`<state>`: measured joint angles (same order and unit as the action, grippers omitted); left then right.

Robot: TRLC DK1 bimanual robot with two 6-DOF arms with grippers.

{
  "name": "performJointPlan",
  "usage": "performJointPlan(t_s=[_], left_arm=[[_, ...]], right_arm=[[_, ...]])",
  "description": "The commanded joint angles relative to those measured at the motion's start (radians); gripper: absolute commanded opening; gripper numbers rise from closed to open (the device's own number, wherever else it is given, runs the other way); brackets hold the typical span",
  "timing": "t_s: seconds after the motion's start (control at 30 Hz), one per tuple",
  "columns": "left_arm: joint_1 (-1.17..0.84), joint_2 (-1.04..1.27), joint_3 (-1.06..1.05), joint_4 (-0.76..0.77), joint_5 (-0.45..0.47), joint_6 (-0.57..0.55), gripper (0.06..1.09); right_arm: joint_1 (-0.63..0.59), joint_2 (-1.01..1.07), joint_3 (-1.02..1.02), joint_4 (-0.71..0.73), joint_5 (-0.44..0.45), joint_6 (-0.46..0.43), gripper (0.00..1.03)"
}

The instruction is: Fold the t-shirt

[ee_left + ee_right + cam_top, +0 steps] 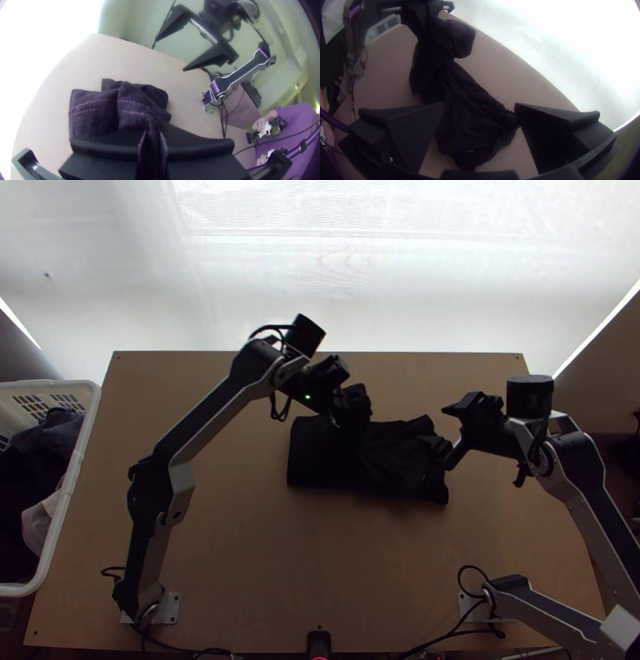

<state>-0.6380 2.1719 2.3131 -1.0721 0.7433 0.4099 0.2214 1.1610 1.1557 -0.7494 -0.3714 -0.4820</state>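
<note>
Two arms on one dark t-shirt (388, 456), mid-table. Left gripper (152, 141) has a bunched bit pinched, right gripper (480, 108) is wide open near the other end. Looks mid-fold to me; next I'd lay the raised part flat. White basket (76, 476) beside the table (240, 540) holds dark and pale clothes (32, 472).

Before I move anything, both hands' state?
Left hand: closed, pinching part of the dark t-shirt and holding it up from the rest.
Right hand: open, fingers wide apart, holding nothing.
</note>
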Motion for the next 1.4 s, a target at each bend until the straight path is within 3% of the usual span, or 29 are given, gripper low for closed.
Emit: performJointPlan(t_s=[0.0,0.43,0.7,0.73,0.77,0.83,1.2,1.37], left_arm=[[-0.068,0.068,0.016,0.198,0.008,-0.079,0.09],[-0.184,0.167,0.014,0.475,0.021,-0.195,0.09],[-0.221,0.267,0.014,0.558,0.011,-0.217,0.09],[-0.221,0.282,0.014,0.571,0.004,-0.229,0.12],[-0.221,0.296,0.014,0.58,0.002,-0.238,0.3],[-0.219,0.316,0.014,0.592,0.004,-0.24,1.07],[-0.187,0.309,0.014,0.729,0.071,-0.385,1.04],[-0.127,0.213,-0.034,0.701,0.088,-0.408,1.04]], right_arm=[[-0.027,-0.078,-0.106,0.004,0.025,0.013,0.98],[-0.123,-0.228,-0.202,0.01,0.066,-0.001,0.98],[-0.155,-0.328,-0.226,-0.034,0.066,-0.018,0.98],[-0.157,-0.339,-0.22,-0.048,0.066,-0.021,0.98],[-0.157,-0.35,-0.218,-0.057,0.066,-0.023,0.98],[-0.159,-0.371,-0.22,-0.073,0.066,-0.03,0.98],[-0.151,-0.383,-0.26,-0.065,0.066,-0.041,0.98],[-0.137,-0.365,-0.269,-0.05,0.065,-0.04,0.98]])
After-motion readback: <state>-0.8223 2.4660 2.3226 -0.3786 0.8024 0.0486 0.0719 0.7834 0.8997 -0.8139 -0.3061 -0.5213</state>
